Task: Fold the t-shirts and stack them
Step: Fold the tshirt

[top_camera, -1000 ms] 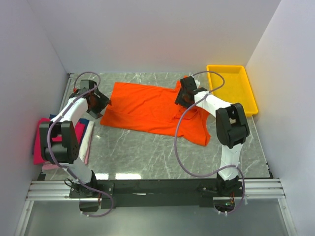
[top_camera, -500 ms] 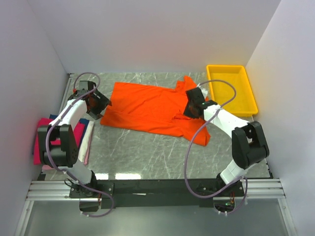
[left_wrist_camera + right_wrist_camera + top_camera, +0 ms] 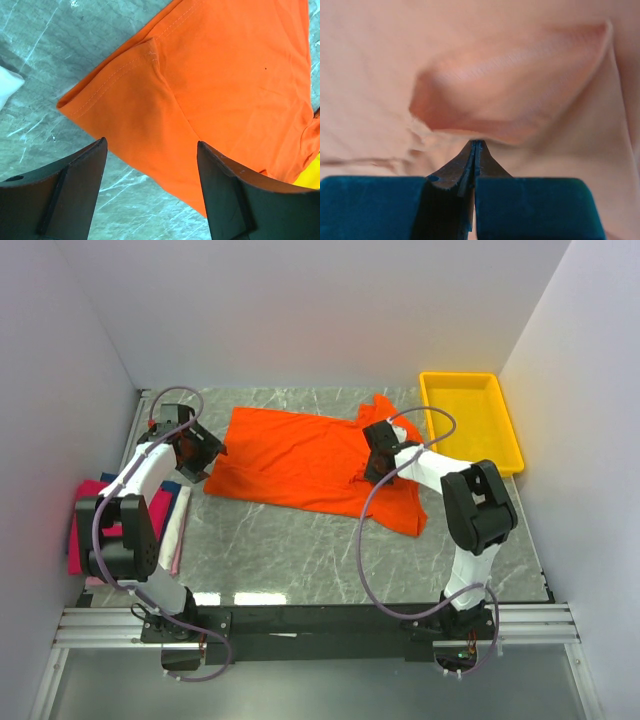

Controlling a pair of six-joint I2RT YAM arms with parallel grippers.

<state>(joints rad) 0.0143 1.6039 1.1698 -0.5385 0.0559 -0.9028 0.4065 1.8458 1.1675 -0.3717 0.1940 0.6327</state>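
Grey marbled tabletop [image 3: 300,550] boxed in by white walls, seen from above. At centre right, the right gripper [image 3: 476,146] is clamped tight, its fingers pressed together on nothing just above the orange t-shirt [image 3: 290,455], which puckers up just past the tips. It is near the collar end, probably to lift that side over for a fold. At the shirt's opposite end, the left gripper [image 3: 151,145] is spread wide and hovers above the bottom hem [image 3: 125,95] without touching it, likely lined up to take that corner so both ends rise together. Apart from the pucker, the orange t-shirt lies spread and unfolded across the far middle of the table. Beside the left arm, at the table's left edge, folded shirts are stacked: magenta-pink shirt [image 3: 75,535], dark blue shirt [image 3: 172,488], pale shirt [image 3: 178,530]. A yellow tray [image 3: 470,420] sits at far right, just beside the orange cloth. The right arm's purple cable [image 3: 362,530] loops over the shirt's near right part and could drag it
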